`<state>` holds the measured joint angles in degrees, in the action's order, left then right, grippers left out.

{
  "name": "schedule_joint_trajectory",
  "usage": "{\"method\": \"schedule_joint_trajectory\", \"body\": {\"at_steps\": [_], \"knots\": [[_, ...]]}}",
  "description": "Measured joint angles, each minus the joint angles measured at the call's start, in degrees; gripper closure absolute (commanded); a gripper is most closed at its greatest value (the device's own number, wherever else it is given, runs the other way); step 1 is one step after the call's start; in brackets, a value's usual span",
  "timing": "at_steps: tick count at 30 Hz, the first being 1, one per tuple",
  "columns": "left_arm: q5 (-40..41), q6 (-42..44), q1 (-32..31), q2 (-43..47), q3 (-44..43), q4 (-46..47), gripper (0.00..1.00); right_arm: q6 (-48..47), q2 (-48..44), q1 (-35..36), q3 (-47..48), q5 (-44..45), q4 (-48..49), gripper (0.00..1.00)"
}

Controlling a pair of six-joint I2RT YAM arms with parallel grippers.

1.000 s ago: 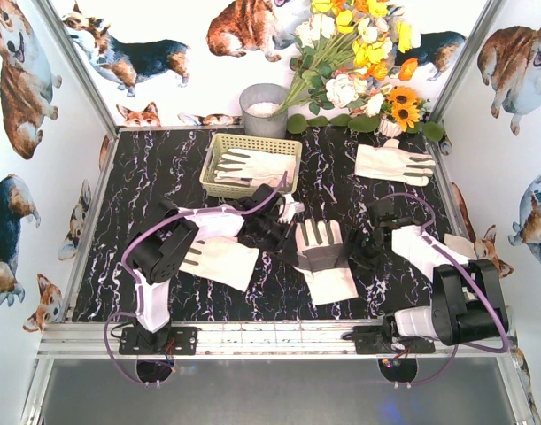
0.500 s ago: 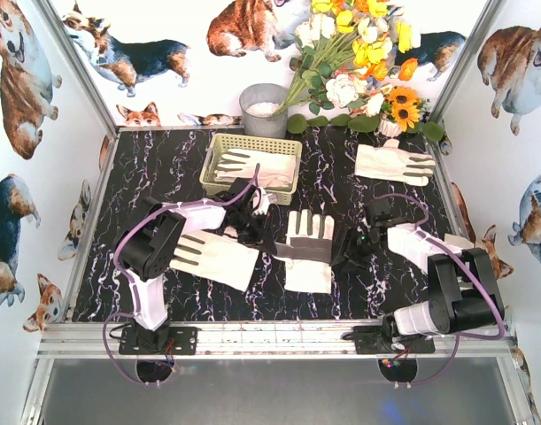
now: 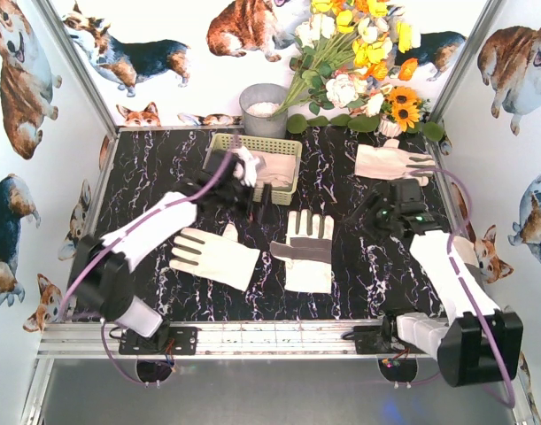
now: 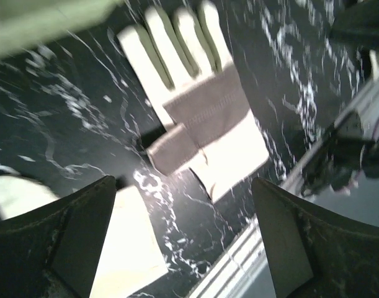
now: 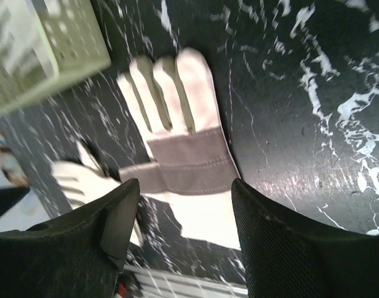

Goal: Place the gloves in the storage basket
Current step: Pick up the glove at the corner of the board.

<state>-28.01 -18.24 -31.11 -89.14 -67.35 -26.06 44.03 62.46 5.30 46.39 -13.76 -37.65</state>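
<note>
My left jaws are spread wide with nothing between them. They hang over the table (image 3: 146, 177) just in front of the near rim of the storage basket (image 3: 219, 142). Through their gap the left wrist camera looks down on the middle glove (image 4: 201, 118), which lies flat and grey patch up, with its fingers pointing toward the back wall and its cuff toward me. My right jaws also stand apart and empty, held above the dark marble top to the right of that same glove and clear of it. A second glove (image 3: 215, 257) lies flat just left of the middle one, not touching it, fingers pointing left. A third glove (image 3: 392, 164) sits well apart near the back right corner, fingers to the right. Pale glove fabric (image 3: 274, 168) shows inside the basket, but I cannot count how many gloves are in there. Behind the basket stands a round grey pot (image 3: 263, 108), and to its right a bunch of flowers (image 3: 359, 53) leans against the back wall.
</note>
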Motion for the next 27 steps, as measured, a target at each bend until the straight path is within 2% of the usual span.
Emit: {"method": "schedule_joint_trajectory", "body": {"at_steps": [3, 7, 11, 16, 21, 27], "knots": [[4.3, -1.0, 2.7, 4.6, -2.5, -0.2, 0.10, 5.4, -0.9, -3.6, -0.2, 1.3, 2.4, 0.37], [9.6, -3.0, 9.5, 8.5, -3.6, 0.7, 0.09, 11.6, 2.0, -8.1, -1.2, 2.4, 7.7, 0.38], [13.0, -4.6, 17.1, 9.0, -4.4, 1.6, 0.09, 15.6, 7.5, -11.0, -1.3, 4.1, 12.6, 0.38], [15.5, -4.7, 23.7, 8.1, -5.9, 1.8, 0.09, 20.2, 14.5, -13.7, -1.3, 6.0, 19.0, 0.38], [16.8, -4.9, 28.0, 5.9, -7.0, 3.6, 0.09, 22.9, 22.5, -15.6, -0.5, 8.4, 24.7, 0.38], [19.1, -4.9, 29.0, 2.6, -7.9, 5.6, 0.08, 25.6, 34.2, -15.9, 5.0, 9.1, 28.1, 0.37]]}}
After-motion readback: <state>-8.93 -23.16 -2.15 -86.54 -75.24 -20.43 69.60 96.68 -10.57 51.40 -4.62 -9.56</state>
